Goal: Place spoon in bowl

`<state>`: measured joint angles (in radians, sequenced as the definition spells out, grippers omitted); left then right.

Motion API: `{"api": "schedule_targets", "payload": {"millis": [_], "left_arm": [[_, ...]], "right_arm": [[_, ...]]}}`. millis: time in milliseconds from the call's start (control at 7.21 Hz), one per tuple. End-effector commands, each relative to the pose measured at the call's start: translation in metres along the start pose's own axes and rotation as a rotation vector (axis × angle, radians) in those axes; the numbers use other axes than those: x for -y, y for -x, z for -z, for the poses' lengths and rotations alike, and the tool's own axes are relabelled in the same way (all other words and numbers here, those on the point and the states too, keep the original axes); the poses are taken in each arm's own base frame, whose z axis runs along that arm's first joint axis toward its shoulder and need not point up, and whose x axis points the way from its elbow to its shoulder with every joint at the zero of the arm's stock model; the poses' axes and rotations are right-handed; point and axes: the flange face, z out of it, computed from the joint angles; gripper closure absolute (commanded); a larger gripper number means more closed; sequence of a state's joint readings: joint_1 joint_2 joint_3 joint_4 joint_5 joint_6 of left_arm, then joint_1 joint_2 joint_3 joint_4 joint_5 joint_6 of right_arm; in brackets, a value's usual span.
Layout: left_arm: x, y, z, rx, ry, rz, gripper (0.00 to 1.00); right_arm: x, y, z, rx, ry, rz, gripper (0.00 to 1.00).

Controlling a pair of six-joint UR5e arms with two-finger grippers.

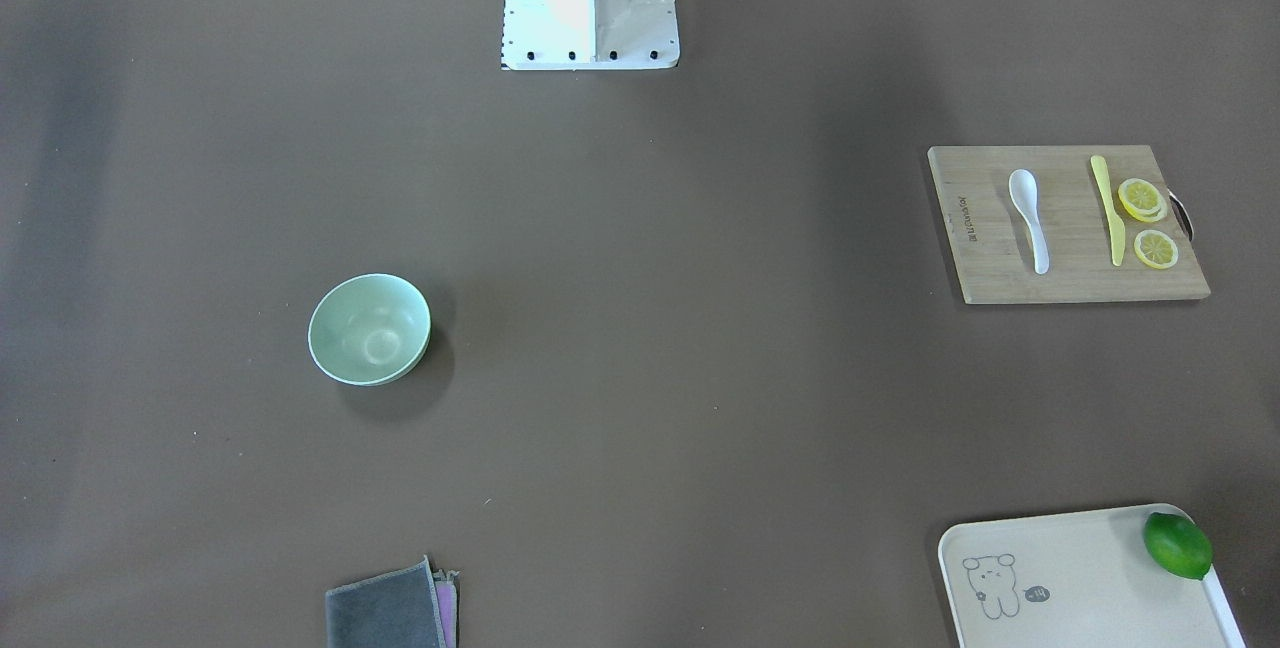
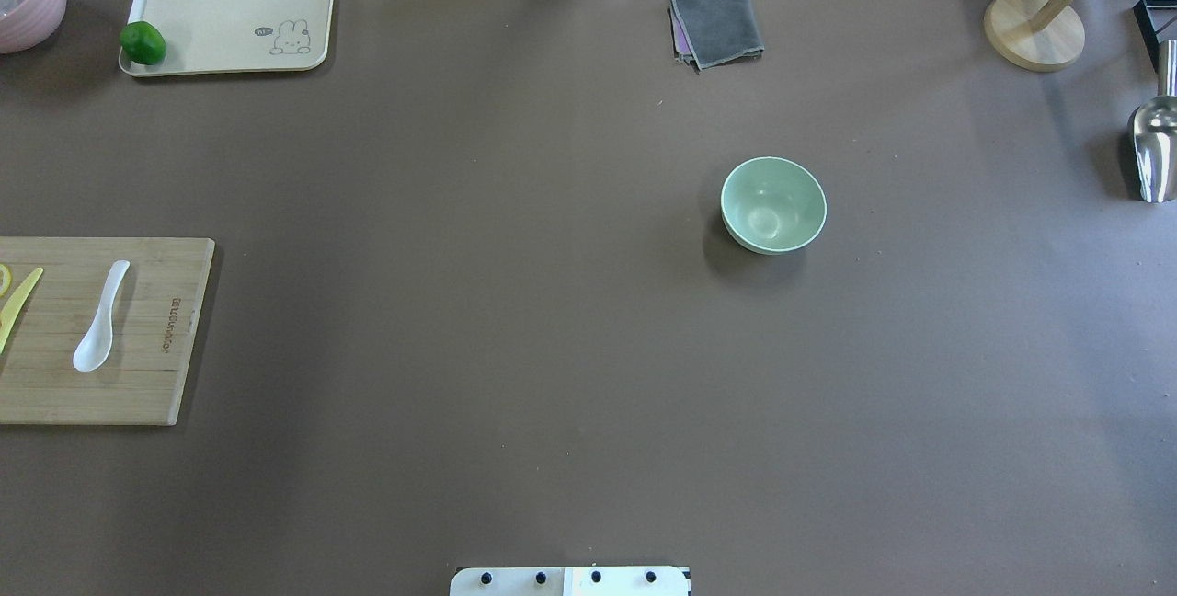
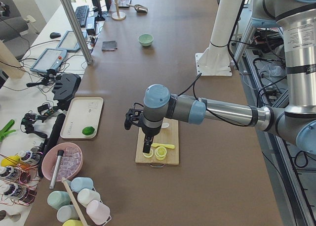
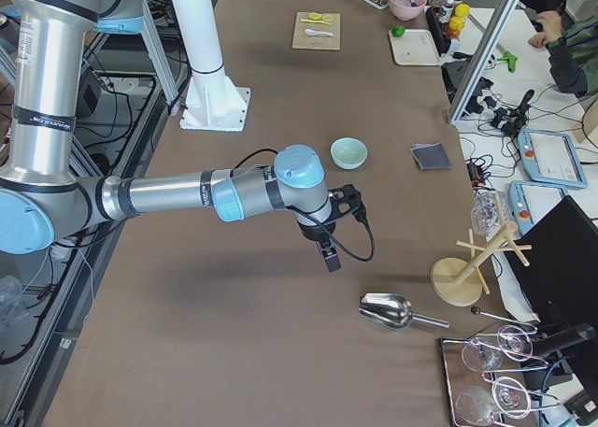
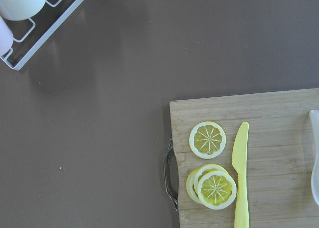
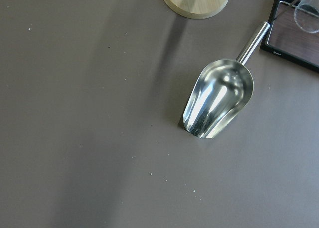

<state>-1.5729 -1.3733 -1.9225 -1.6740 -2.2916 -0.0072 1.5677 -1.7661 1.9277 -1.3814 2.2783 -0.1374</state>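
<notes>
**Front-facing view.** The small glossy white soup spoon [image 1: 1030, 218] lay on the rectangular bamboo cutting board [image 1: 985, 273], scoop end toward the robot's base. A slim flat yellow knife [image 1: 1107, 211] lay near it on the same board. Yellow lemon slices [image 1: 1141, 198] lay just beyond the knife. The round pale mint-green bowl [image 1: 345, 313] stood upright on the brown table [image 1: 640, 408], well apart from the board. A folded grey cloth [image 1: 385, 613] and a cream tray [image 1: 1080, 548] holding a green lime [image 1: 1177, 545] lay along the operators' edge.

**Overhead view.** The spoon and board lay at the robot's left edge, and the bowl stood right of centre. A round wooden stand [image 2: 1034, 28] and a steel scoop [image 2: 1154, 145] occupied the far right.

**Left side view.** The left gripper [image 3: 146, 148] hung over the board near the lemon slices. Its fingers were wide apart.

**Right side view.** The right gripper [image 4: 329, 254] hung over bare table between the bowl and the scoop. Its fingers were wide apart.

**Left wrist view.** Lemon slices and the knife showed on the board, with the spoon cut off at the right edge.

**Right wrist view.** The scoop lay on the table, mouth toward the camera.
</notes>
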Motion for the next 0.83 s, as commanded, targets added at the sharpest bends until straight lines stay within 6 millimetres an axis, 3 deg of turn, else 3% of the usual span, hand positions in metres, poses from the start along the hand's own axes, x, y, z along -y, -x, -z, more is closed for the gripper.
{"api": "schedule_targets", "payload": {"millis": [0, 277, 554, 693], "left_arm": [[0.028, -0.004, 0.010, 0.041, -0.179, -0.142, 0.02], [0.044, -0.010, 0.015, 0.034, -0.234, -0.195, 0.02], [0.056, -0.020, 0.021, 0.003, -0.305, -0.114, 0.02], [0.053, -0.019, 0.011, -0.012, -0.317, -0.106, 0.02]], "right_arm": [[0.020, 0.008, 0.012, -0.003, -0.042, -0.030, 0.00], [0.025, 0.007, 0.011, -0.007, -0.068, -0.044, 0.00], [0.026, 0.007, 0.000, 0.024, -0.106, -0.053, 0.00], [0.039, 0.038, -0.022, 0.087, -0.067, -0.160, 0.00]]}}
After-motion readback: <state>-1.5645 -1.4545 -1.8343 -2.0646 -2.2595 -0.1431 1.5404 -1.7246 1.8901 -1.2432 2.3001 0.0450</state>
